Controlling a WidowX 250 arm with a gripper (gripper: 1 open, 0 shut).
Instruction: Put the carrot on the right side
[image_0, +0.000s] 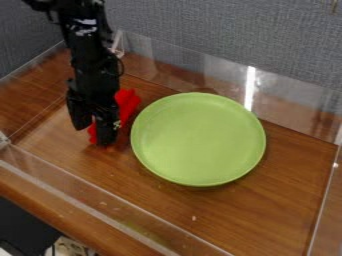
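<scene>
Grey fabric panels close off the back of the scene, and in front of them we see a brown wooden desk (54, 110) fenced by low clear plastic walls (201, 70). On it lies a round lime-green plate (198, 138), right of center and empty. Our black arm comes down from the upper left with its tool (91, 125) pointing straight down at the desk, just left of the plate. The red carrot (126, 108) sits against the tool, between its dark fingers (78, 112) and the plate's left rim, and it looks tilted up rather than lying flat. We see the fingers spread apart, so the tool reads as released, though the carrot touches or nearly touches one finger and we cannot tell which.
</scene>
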